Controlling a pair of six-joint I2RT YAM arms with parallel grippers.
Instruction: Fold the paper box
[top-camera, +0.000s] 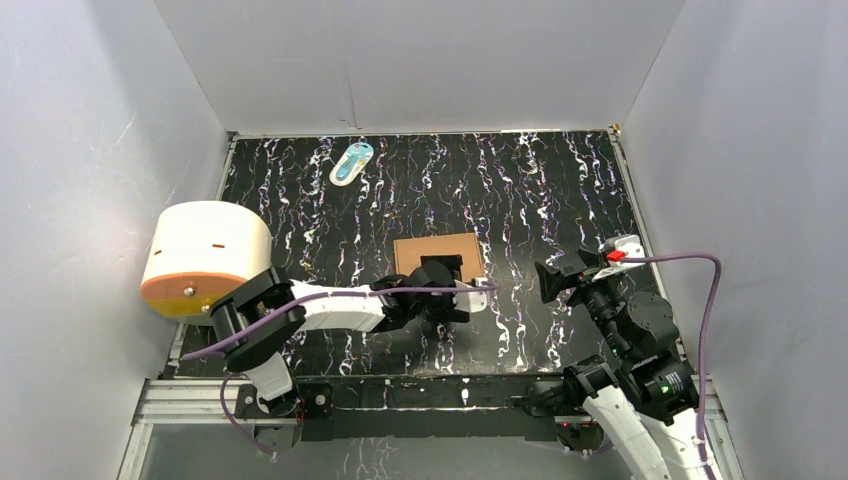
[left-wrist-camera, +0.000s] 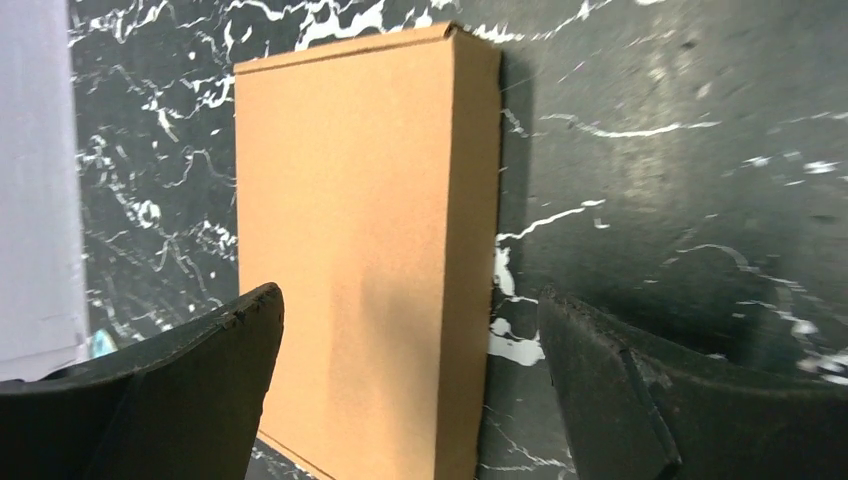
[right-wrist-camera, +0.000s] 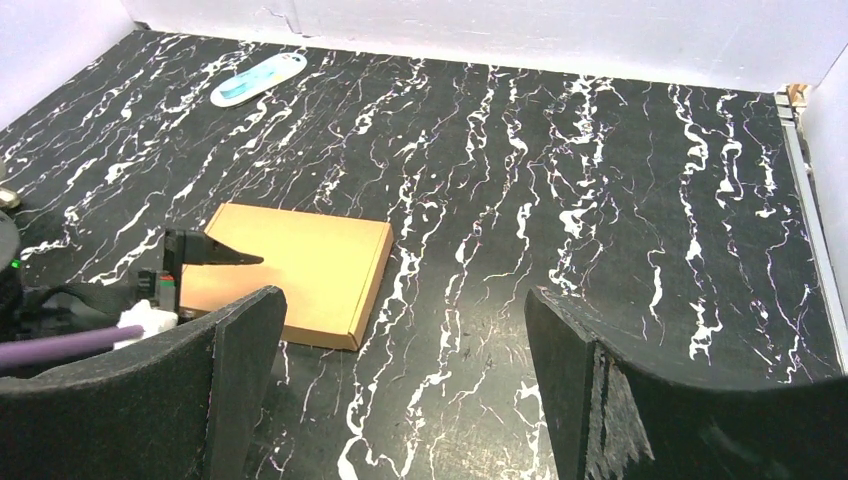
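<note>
1. The paper box (top-camera: 438, 255) lies flat on the black, white-veined table (top-camera: 540, 190), near the middle of the surface. It is plain brown cardboard, a shallow rectangle with its top closed.
2. In the right wrist view the paper box (right-wrist-camera: 290, 265) shows a low side wall along its near and right edges, and its top face is smooth and level.
3. The left gripper (top-camera: 440, 275) sits over the near edge of the box, with its arm reaching in from the box's left.
4. In the left wrist view the left gripper (left-wrist-camera: 405, 300) has its two black fingers (left-wrist-camera: 200, 380) spread wide, and the paper box (left-wrist-camera: 360, 250) fills the space between them. One finger overlaps the box's edge and the other stands off to the side. Whether either finger touches the cardboard cannot be told.
5. The right gripper (top-camera: 550, 280) is to the right of the box, well apart from it, and points toward the back of the table.
6. In its own view the right gripper (right-wrist-camera: 400, 300) has its fingers (right-wrist-camera: 225, 380) apart with nothing held between them.
7. A white-and-orange cylinder (top-camera: 205, 258) stands well to the left of the box.
8. A small teal-and-white packet (top-camera: 351, 162) lies beyond the box, off to its far left, well apart from it.
</note>
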